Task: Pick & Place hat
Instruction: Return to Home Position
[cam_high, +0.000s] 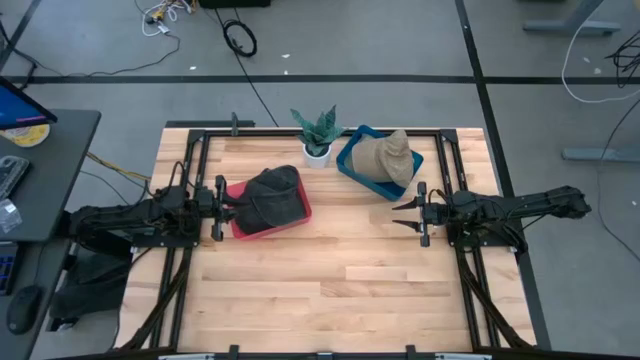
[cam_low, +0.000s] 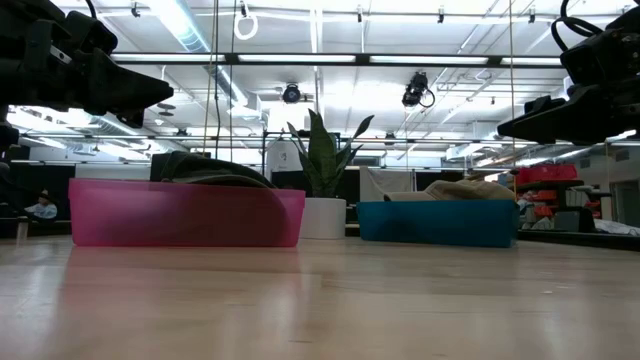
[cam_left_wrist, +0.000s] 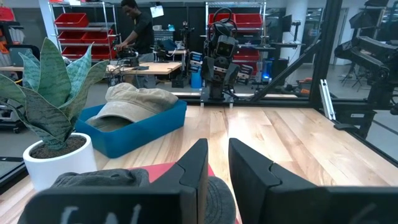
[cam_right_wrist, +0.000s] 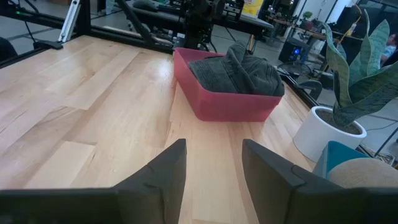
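The black caps (cam_high: 272, 195) lay as one dark heap inside the pink bin (cam_high: 240, 229), toward the table's (cam_high: 330, 285) left half; how many were piled there could not be counted (folds ran together in every view). From table height only the heap's crown showed above the bin's wall. The left gripper (cam_high: 232, 207) hung just beside that bin's left side, its fingers (cam_left_wrist: 194, 165) parted by a narrow gap with nothing between them, and they blocked most of the bin from the left wrist camera. The right gripper (cam_high: 398, 213) hovered over bare wood near the blue bin (cam_high: 349, 160), fingers spread wider and empty. A tan hat (cam_high: 392, 158) filled the blue bin, cut off at the right wrist picture's edge. A potted plant (cam_high: 318, 133) stood between the bins. A person (cam_left_wrist: 137, 28) stood far behind, partly hidden by a bench
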